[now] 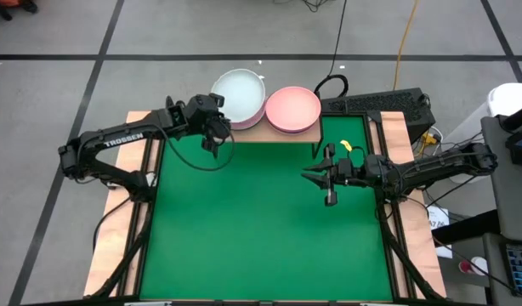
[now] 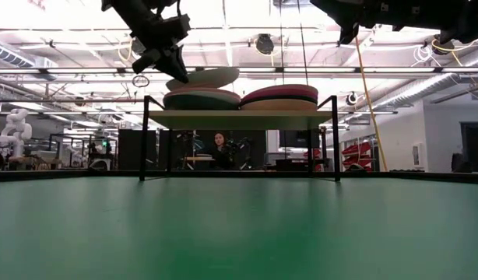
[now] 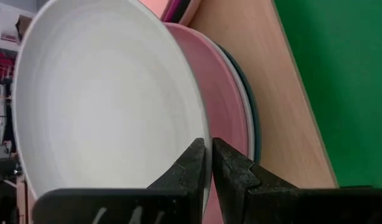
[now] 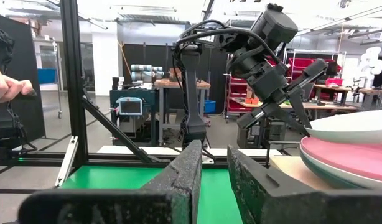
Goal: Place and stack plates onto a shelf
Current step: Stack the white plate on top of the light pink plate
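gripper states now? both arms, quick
Left pincer: on the rim of the tilted white plate atop the left stack on the shelf.
Right pincer: empty, above the table; slightly open.

Smooth, softly glossy plates (image 3: 110,106) on a matt light-wood shelf (image 3: 272,106) with thin black metal legs (image 2: 144,136)

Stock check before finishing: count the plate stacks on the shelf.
2: a stack topped by a tilted pale mint-white round plate on the light-wood shelf's left half, a pink-topped stack on its right; lower plates mostly hidden.
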Motion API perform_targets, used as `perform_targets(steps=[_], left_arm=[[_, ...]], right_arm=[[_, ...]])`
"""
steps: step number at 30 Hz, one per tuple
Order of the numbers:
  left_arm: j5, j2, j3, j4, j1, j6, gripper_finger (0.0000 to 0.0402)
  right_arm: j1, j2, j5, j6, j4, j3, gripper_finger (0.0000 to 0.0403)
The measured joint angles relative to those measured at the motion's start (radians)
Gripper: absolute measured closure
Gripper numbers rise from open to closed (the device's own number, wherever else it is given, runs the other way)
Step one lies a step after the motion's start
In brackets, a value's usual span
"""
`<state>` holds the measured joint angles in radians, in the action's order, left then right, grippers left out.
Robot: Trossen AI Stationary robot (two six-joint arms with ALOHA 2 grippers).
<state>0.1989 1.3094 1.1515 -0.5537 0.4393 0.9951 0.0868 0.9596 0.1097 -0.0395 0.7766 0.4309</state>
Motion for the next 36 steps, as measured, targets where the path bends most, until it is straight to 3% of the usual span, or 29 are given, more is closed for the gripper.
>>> perform_targets(steps=[31,36], left_arm=[[0.002,0.065,-0.001,-0.018,0.010,-0.037,0.0368],[0.002,0.064,-0.001,-0.019,0.010,-0.095,0.0349]], right_arm=[[0.000,0.000,-0.001,0.000,-0.005,0.000,0.0339],[0.000,0.000,-0.001,0.000,-0.007,0.000,0.0339]])
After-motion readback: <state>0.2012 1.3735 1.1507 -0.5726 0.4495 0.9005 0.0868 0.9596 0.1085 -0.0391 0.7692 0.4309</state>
